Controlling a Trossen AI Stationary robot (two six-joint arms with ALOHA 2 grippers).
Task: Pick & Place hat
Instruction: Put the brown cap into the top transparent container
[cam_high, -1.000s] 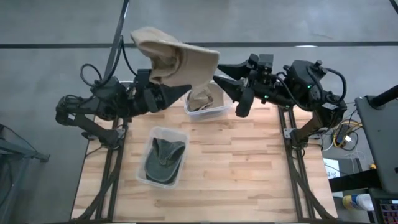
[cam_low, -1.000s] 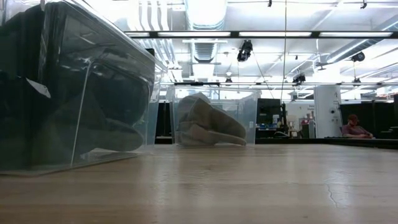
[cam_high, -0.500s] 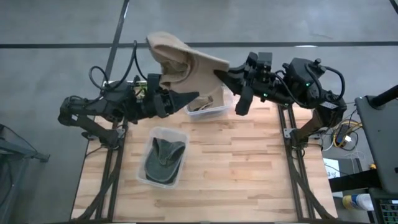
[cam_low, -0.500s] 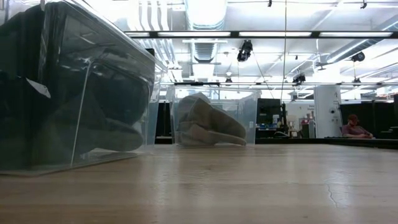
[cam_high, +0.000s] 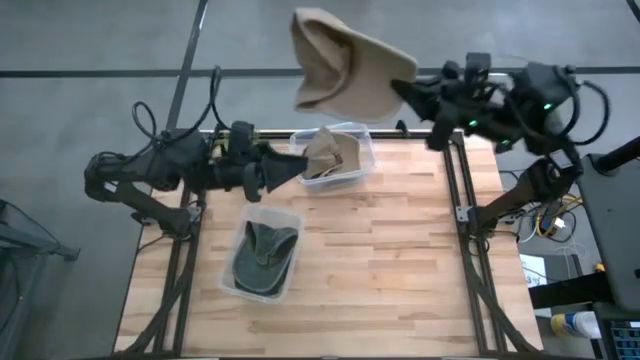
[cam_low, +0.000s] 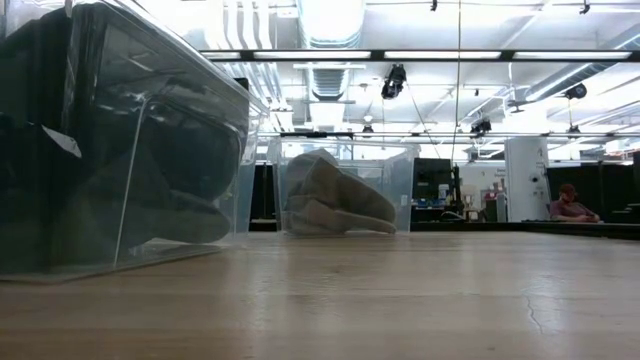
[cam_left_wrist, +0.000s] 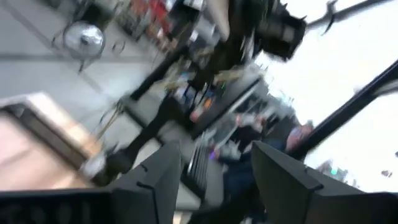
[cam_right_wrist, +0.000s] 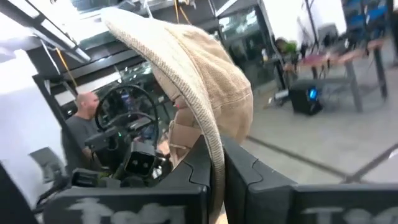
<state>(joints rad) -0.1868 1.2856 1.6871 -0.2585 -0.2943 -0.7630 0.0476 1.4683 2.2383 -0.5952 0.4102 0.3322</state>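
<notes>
A tan hat (cam_high: 342, 62) hangs high in the air beyond the table's far edge, with my right gripper (cam_high: 402, 93) shut on it; in the right wrist view the tan hat (cam_right_wrist: 199, 74) rises just past the fingers. My left gripper (cam_high: 298, 167) stands open with nothing between its fingers, level, at the left side of a clear box (cam_high: 362, 160) that holds a second tan hat (cam_high: 325, 155). In the left wrist view the left gripper (cam_left_wrist: 217, 171) shows a wide gap. No gripper appears in the low view. My right gripper pinches the tan hat's brim edge (cam_right_wrist: 216, 149) between its two fingers. The fingers lie about level and reach it from the table's right side. The hat is lifted clear of everything and stands up and out to the left of the fingertips.
A second clear box (cam_high: 262, 250) with a dark green hat (cam_high: 262, 258) sits at the table's middle left; in the low view it (cam_low: 120, 140) fills the left, with the far box (cam_low: 335, 195) behind. Bare wood (cam_high: 400, 260) spreads over the right half.
The tan hat has passed from my left gripper to my right. My right gripper shut on its brim, then carried it toward the table's right and far side. My left gripper opened, let go and stayed by the far box.
</notes>
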